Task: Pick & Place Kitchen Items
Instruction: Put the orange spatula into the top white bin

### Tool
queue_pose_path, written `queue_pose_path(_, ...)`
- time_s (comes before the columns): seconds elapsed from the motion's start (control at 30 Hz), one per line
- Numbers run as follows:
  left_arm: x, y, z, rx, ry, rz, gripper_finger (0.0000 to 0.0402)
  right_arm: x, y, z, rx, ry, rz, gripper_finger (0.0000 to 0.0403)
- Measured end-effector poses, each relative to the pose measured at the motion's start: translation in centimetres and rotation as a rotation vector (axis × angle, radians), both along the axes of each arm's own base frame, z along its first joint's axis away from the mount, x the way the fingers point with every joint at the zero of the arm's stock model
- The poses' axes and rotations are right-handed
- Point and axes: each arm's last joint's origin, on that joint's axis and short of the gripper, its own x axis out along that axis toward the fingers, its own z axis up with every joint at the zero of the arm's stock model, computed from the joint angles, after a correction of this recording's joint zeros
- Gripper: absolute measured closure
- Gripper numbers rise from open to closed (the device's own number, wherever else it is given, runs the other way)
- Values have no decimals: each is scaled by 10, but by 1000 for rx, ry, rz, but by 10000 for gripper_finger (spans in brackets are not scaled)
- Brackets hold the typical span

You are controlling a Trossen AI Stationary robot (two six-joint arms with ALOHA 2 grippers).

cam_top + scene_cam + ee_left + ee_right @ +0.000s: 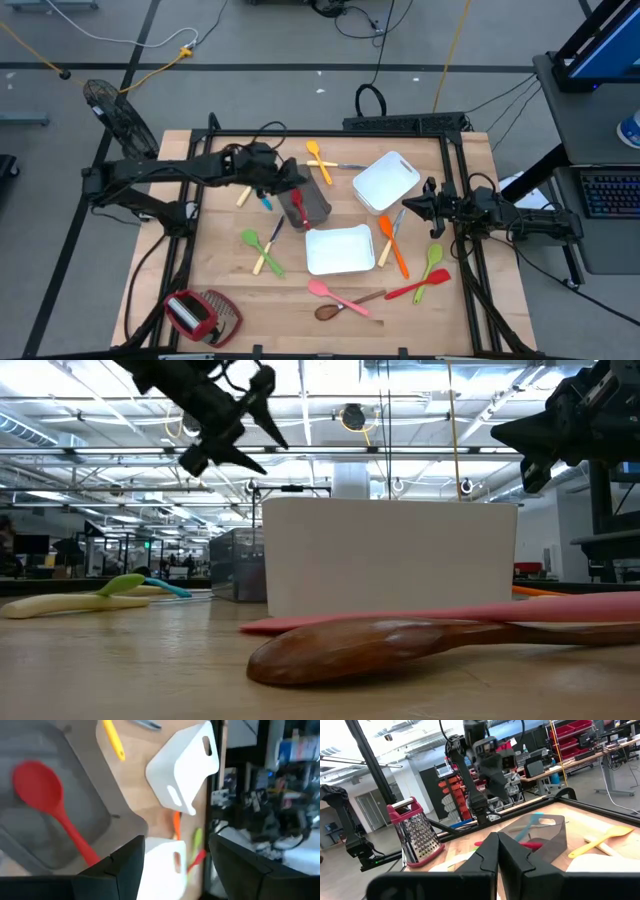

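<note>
1. Nearest the front edge lie the wooden spoon [335, 309], a pink spoon [330, 292] and a red spatula [420, 288], none of them gathered yet. The grater [200, 314] sits at the front left corner.
2. A little further back, a green spoon [433, 262], an orange spatula [392, 246] and a second green spoon [256, 243] lie loose around the near white tray [340, 250], which looks bare.
3. Mid-table, the left gripper [296, 184] hangs over the grey bin [318, 205] with its jaws partly open and nothing between them. A red spoon [47, 800] lies inside the bin, so one item at least is placed.
4. At the right edge the right gripper [420, 203] waits, pinched shut and empty.
5. Farthest back, a yellow spatula [318, 156] and the tilted second tray [385, 182]. By my reckoning most of the job is left.
</note>
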Motion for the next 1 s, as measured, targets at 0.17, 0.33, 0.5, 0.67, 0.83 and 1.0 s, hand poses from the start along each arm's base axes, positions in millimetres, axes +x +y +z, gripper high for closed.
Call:
queue_pose_path(0.17,-7,-5,14,222,-32,-127,174,0,0,0,1,0,1,403)
queue_pose_path(0.33,-14,-9,24,279,-71,-156,174,0,0,0,1,0,1,403)
queue_pose_path(0.5,-20,-10,31,324,-88,-175,174,0,0,0,1,-1,1,403)
queue_pose_path(0.67,-21,-14,34,398,-115,-335,174,0,0,0,1,-1,4,403)
queue_pose_path(0.83,-22,-17,34,431,-150,-465,174,0,0,0,6,3,3,403)
queue_pose_path(1.0,-21,-17,35,517,-158,-516,174,0,0,0,93,-4,16,403)
